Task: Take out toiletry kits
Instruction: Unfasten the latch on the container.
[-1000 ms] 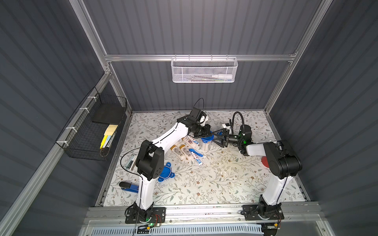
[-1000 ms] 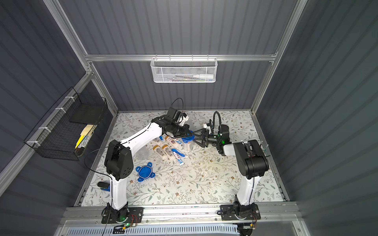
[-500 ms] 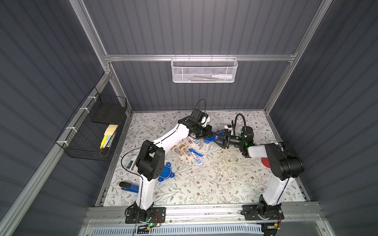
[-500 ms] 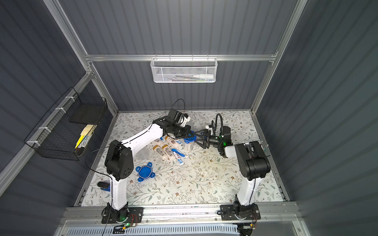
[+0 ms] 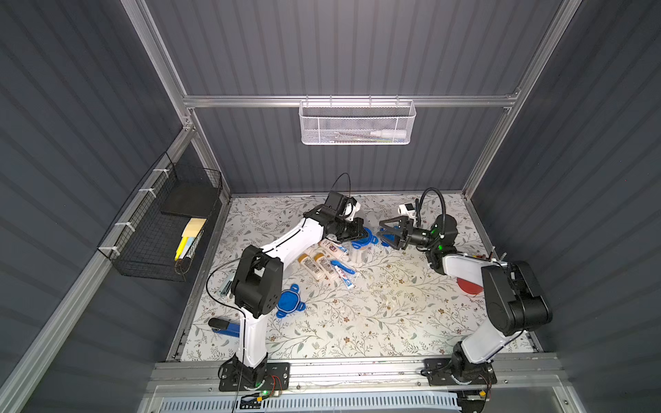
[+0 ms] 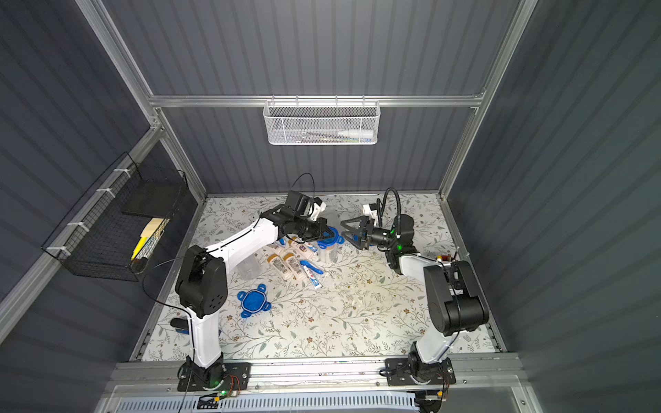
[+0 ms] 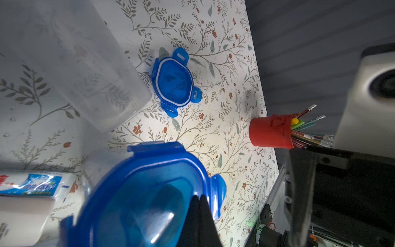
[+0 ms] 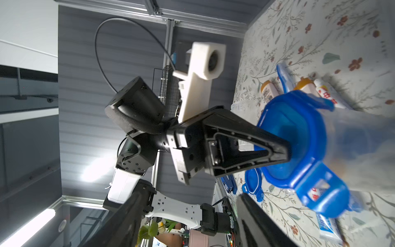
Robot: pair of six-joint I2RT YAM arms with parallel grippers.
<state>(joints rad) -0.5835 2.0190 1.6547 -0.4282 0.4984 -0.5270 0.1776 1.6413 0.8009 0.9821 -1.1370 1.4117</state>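
The toiletry kits (image 5: 323, 264) lie loose in mid-table in both top views: white bottles with tan caps (image 6: 286, 264), toothpaste tubes (image 8: 326, 95) and a blue toothbrush (image 5: 343, 267). Just beyond them stands a clear jar under a blue clip lid (image 5: 363, 243) (image 6: 331, 243). My left gripper (image 7: 198, 198) is shut, and its joined fingertips (image 8: 285, 149) press on that lid (image 7: 149, 192). One lid clip (image 8: 320, 192) stands flipped outward. My right gripper (image 5: 388, 236) (image 8: 191, 194) is open beside the jar, apart from it and holding nothing.
A loose blue lid (image 5: 289, 302) (image 7: 174, 82) and an empty clear jar (image 6: 246, 268) (image 7: 74, 64) lie near the left arm. A red cup of pens (image 7: 271, 132) stands at the right edge. A black wire basket (image 5: 161, 229) and a white mesh basket (image 5: 356, 123) hang on the walls.
The right arm has shifted slightly to the right, away from the jar, with its jaws still open. The left gripper has stayed shut on the lid.
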